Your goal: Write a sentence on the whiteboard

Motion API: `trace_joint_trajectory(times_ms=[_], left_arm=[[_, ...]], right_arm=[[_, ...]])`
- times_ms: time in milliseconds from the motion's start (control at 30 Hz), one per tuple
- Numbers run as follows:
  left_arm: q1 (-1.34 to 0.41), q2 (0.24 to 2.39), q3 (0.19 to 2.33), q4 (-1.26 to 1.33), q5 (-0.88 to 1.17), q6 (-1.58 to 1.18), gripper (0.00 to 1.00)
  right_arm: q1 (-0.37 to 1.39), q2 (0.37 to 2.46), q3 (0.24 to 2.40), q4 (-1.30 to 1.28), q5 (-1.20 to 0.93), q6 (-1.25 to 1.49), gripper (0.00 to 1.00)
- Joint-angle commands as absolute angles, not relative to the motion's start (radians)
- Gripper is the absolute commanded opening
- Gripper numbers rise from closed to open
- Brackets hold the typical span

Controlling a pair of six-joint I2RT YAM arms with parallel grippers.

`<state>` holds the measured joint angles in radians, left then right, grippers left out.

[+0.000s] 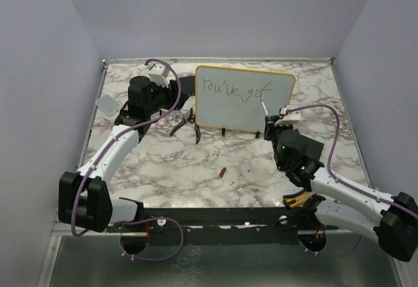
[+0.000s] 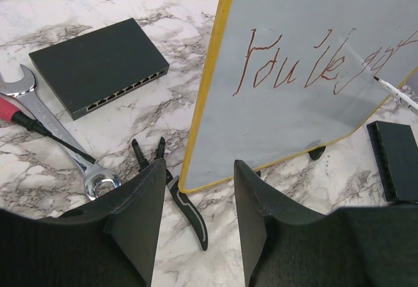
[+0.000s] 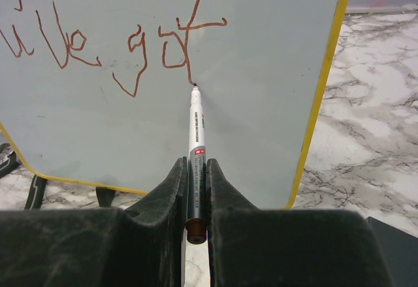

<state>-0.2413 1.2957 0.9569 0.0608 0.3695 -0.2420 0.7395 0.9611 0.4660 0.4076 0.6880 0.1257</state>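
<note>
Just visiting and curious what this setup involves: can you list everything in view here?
whiteboard: one, white with yellow frame, standing at rear centre
writing: "You've got", reddish-brown, on whiteboard
marker: one, white, tip on whiteboard
flat boxes: two, black, one left of whiteboard, one by right gripper
wrench: one, silver, beside left flat box
screwdriver: one, red handle, across wrench
pliers: one, black, by whiteboard's left corner
small piece: one, red, table front
square pad: one, grey, table's left edge
table: one, marbled
left gripper: black, open, empty
right gripper: black, shut on marker
</note>
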Motion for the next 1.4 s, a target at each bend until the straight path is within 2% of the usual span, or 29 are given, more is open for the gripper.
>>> trace_joint_trajectory(times_ms=[0,400,700,1033,1367], left_arm=[[-0.234,1.27,0.946,0.074,0.358,-0.232,0.48],[-0.233,1.267,0.945,0.074,0.356,-0.232,0.48],[-0.233,1.261,0.942,0.074,0.349,-0.232,0.48],[-0.234,1.26,0.938,0.073,0.354,-0.238,0.48],[-0.233,1.264,0.936,0.074,0.353,-0.245,0.48]], right_arm=[[0.735,0.966,0.456,0.367,0.766,0.137,0.0],[0.736,0.951,0.462,0.36,0.812,0.138,0.01],[0.737,0.833,0.468,0.339,0.783,0.128,0.01],[0.736,0.662,0.489,0.219,0.627,0.122,0.01],[0.756,0.79,0.473,0.275,0.338,0.174,0.01]])
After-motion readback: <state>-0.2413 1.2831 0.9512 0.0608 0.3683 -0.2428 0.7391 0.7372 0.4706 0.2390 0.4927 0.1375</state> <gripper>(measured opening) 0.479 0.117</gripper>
